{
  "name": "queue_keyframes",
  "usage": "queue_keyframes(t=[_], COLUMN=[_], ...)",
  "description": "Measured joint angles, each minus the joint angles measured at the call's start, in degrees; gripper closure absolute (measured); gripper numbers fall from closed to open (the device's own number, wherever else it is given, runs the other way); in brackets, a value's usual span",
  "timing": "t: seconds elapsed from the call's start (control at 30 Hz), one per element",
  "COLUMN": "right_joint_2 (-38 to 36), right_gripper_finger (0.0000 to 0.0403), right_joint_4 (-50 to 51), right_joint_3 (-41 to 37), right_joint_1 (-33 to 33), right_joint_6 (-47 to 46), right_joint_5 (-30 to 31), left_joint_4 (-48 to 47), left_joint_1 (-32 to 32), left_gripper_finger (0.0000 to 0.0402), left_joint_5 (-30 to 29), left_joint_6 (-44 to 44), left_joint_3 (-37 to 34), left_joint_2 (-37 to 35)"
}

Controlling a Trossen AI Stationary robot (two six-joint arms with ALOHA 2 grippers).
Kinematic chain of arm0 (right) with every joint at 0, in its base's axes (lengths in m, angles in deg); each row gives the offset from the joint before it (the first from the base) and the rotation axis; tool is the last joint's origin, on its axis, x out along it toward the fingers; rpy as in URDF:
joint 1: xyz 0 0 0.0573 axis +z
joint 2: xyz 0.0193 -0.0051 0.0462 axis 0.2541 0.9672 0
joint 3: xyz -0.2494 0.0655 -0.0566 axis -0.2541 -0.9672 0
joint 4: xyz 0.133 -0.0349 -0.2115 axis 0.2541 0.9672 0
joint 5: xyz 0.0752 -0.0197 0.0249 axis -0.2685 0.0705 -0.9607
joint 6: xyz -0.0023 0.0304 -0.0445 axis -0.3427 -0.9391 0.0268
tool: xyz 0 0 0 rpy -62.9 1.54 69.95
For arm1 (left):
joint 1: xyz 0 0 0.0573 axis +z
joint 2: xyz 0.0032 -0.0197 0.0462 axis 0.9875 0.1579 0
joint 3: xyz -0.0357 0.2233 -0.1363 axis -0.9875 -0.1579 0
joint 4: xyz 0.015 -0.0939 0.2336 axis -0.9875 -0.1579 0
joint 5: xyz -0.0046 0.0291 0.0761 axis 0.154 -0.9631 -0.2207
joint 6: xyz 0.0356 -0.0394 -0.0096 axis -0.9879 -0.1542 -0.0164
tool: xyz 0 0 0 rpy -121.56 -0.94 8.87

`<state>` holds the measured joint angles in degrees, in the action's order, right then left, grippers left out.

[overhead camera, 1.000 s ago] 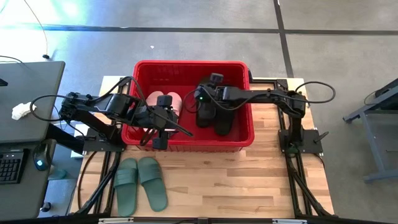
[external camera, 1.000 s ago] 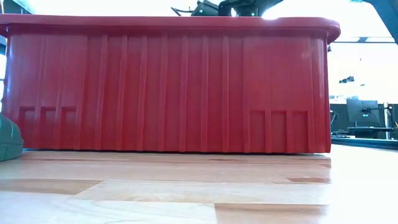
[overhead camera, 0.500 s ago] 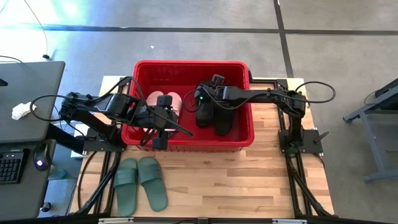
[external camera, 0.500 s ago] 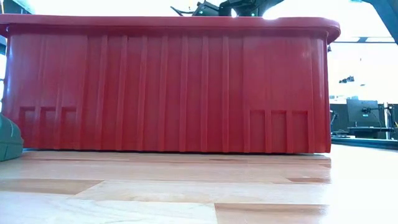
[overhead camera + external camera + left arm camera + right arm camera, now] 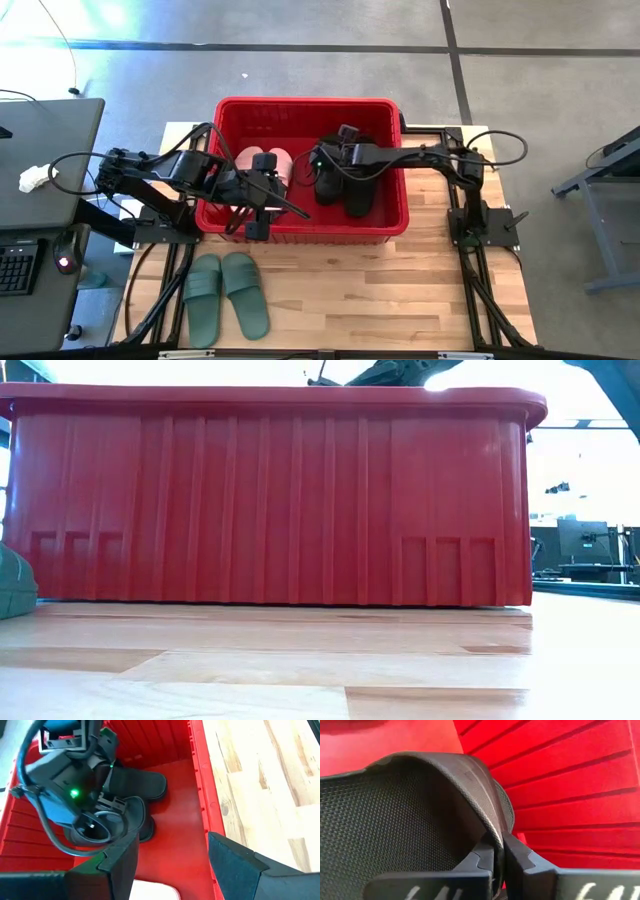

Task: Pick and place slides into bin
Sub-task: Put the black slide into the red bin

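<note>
The red bin [image 5: 300, 105] stands mid-table and fills the low view [image 5: 280, 500]. Inside it, pale pink slides [image 5: 262, 160] lie on the left and black slides [image 5: 345, 190] on the right. My right gripper [image 5: 320, 165] is down inside the bin, shut on one black slide [image 5: 125, 815]. My left gripper [image 5: 262, 210] hangs open over the bin's near left part, with nothing between its fingers [image 5: 172, 865]. A sage green pair [image 5: 225, 295] lies soles down on the wooden table in front of the bin. My right gripper pinches the edge of the black slide's wide strap [image 5: 492, 827] between its two fingers. The fingers slant down from the table's right side. The slide sits low in the bin beside another black slide; whether it rests on the floor or hangs clear, I cannot tell.
The bin's tall walls and thick rim [image 5: 300, 398] surround both grippers' working room. Bare table lies to the right of the green pair [image 5: 400, 290]. A dark desk with a keyboard [image 5: 20, 270] stands beyond the table's left edge.
My right gripper has sunk a little deeper into the bin and rolled slightly, staying shut on the black slide; in the low view less of it shows above the rim.
</note>
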<state>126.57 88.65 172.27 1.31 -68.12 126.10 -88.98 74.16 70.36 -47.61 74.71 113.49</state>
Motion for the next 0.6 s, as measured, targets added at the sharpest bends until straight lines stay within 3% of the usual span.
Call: queue_keyframes(t=[0.6], right_joint_2=[0.21], right_gripper_finger=[0.0397], right_joint_4=[0.11], right_joint_3=[0.03], right_joint_1=[-0.12], right_joint_6=[2.14], right_joint_5=[-4.6], left_joint_4=[-0.02], left_joint_1=[-0.01], left_gripper_finger=[0.0181], left_joint_5=[0.04], left_joint_6=[0.01], left_joint_3=[0.0], left_joint_2=[0.0])
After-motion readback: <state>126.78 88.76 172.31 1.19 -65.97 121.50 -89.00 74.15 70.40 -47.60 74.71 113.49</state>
